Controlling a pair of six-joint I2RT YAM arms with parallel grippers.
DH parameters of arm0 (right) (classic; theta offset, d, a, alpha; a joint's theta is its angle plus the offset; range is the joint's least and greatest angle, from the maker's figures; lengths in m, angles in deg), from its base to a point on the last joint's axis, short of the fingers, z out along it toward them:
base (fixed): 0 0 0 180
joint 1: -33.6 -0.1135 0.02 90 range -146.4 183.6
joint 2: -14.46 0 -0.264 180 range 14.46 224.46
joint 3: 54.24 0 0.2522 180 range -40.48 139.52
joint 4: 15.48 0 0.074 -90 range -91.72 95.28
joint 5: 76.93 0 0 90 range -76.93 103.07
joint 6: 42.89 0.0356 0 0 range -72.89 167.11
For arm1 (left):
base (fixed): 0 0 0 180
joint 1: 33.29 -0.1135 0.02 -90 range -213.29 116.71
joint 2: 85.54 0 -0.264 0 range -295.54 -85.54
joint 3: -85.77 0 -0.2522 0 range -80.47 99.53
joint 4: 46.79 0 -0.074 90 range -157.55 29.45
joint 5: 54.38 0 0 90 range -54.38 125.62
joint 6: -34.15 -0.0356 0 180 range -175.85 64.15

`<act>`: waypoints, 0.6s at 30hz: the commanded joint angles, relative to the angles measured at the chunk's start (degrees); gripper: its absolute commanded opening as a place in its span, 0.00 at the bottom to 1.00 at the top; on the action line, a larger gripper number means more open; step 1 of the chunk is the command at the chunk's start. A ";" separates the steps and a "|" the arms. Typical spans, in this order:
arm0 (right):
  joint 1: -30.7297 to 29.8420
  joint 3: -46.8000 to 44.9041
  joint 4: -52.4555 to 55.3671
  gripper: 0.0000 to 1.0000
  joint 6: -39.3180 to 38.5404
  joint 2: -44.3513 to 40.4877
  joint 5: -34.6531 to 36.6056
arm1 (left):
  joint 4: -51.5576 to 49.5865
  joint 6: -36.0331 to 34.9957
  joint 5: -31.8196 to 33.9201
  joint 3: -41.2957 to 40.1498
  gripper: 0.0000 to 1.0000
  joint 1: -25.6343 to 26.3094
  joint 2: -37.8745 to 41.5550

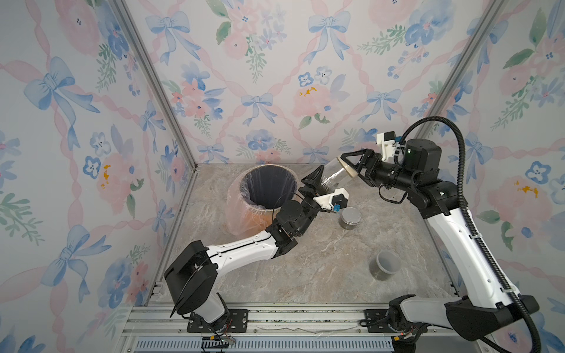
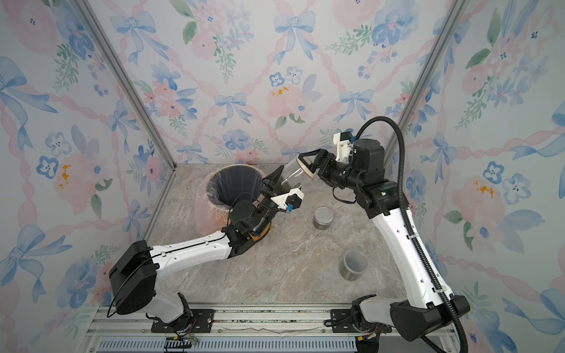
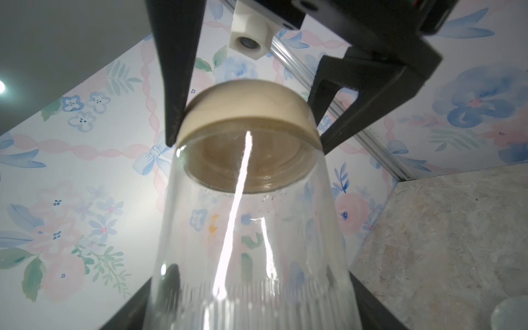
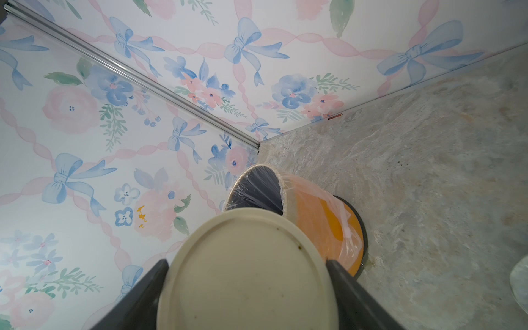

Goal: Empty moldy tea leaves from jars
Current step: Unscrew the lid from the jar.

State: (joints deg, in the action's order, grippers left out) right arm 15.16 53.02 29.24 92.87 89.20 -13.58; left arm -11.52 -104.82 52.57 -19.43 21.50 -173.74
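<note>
One jar (image 1: 334, 176) is pinched at its body by the left end effector (image 1: 320, 183), at its lid (image 1: 349, 169) by the right end effector (image 1: 348, 168). Uncapping seems in hand; a twist-off is called for.

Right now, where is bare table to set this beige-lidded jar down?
Widest bare table: front centre, between the left forearm, the grey-lidded jar and the front rail. A smaller patch lies between the silver-lidded jar and the right arm. Crowded: beside the bin, where both arms hold the beige-lidded jar.
</note>
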 commanded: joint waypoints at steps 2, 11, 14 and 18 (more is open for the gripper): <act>-0.68 -1.96 -0.62 0.48 -5.27 -2.90 -7.39 | -7.85 12.19 -8.11 4.95 0.24 0.41 4.28; 1.39 -7.58 -8.68 0.45 -7.74 -6.11 -14.79 | -20.16 29.40 -21.46 10.11 0.24 -2.12 6.98; 1.63 -8.21 -10.36 0.44 -9.54 -6.28 -18.02 | -22.94 35.72 -27.23 11.75 0.24 -4.22 7.85; 2.10 -9.72 -13.92 0.44 -11.98 -6.76 -23.18 | -24.58 45.12 -37.40 13.32 0.23 -8.06 8.53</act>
State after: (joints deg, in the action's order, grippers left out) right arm 18.20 45.10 17.03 85.98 83.30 -24.53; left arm -38.60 -71.18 26.32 -10.32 14.94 -167.12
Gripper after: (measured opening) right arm 0.800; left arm 0.806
